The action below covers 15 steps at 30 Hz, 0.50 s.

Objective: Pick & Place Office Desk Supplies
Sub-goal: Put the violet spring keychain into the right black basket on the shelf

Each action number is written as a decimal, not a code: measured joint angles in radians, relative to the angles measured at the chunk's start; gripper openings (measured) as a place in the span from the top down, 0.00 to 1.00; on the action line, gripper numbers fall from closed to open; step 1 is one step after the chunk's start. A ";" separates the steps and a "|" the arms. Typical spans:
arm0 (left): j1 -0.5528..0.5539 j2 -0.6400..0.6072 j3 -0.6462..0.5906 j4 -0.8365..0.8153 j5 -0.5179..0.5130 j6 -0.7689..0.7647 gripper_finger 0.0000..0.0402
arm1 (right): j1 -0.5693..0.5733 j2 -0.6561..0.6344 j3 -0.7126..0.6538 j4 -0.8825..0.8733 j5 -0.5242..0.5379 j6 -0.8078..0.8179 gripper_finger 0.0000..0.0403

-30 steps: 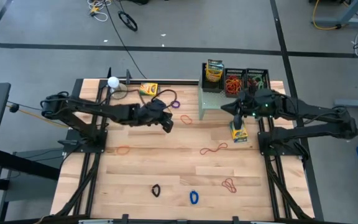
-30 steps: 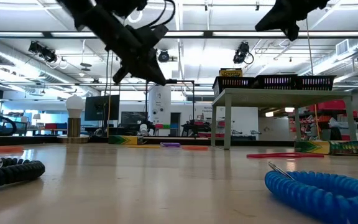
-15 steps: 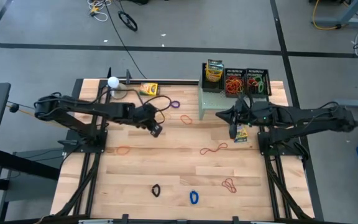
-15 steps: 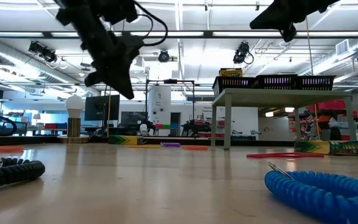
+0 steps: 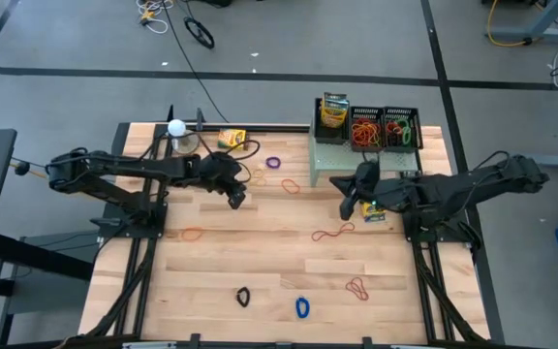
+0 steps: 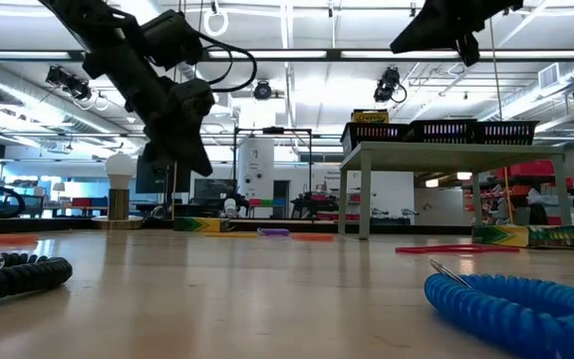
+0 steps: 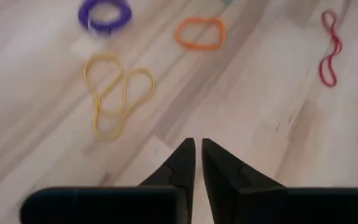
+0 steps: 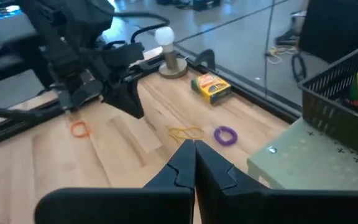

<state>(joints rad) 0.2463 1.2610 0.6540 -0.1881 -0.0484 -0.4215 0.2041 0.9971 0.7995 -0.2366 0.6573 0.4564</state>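
My left gripper (image 7: 198, 163), nearly closed and empty, hovers above the tabletop (image 5: 260, 262), with a yellow band (image 7: 114, 93) just ahead. My right gripper (image 8: 195, 155) is clenched, empty, a crayon box (image 5: 373, 209) just beside it.

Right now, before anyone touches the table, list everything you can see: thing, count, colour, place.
crayon boxes: three, yellow-and-green; one flat near the far edge, one standing in a tray, one beside the right arm
mesh trays: three, black, in a row on the shelf
shelf: one, pale green, far right of the table
loose rubber bands: yellow, two orange, two red; coil wristbands: purple, black, blue; scattered on the table
tray rubber bands: a heap, mostly red and orange
light bulb on stand: one, white, far left
table: one, wooden
left tool: dark, over the wood near the yellow band
right tool: dark, shut, in front of the shelf
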 joint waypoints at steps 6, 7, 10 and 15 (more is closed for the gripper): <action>0.056 0.016 0.000 0.057 0.074 0.011 0.88 | 0.017 0.103 0.058 0.002 0.093 0.077 0.99; 0.061 0.021 0.000 0.059 0.078 0.014 0.88 | 0.017 0.110 0.062 0.002 0.093 0.090 0.99; 0.078 0.041 0.000 0.074 0.080 0.018 0.88 | 0.017 0.117 0.067 0.001 0.066 0.126 0.99; 0.112 0.096 0.007 0.163 0.039 -0.045 0.88 | 0.017 0.095 0.067 -0.016 -0.041 0.056 0.99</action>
<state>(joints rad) 0.3578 1.3570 0.6609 -0.0247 -0.0093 -0.4670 0.2214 1.0917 0.8665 -0.2527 0.6160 0.5122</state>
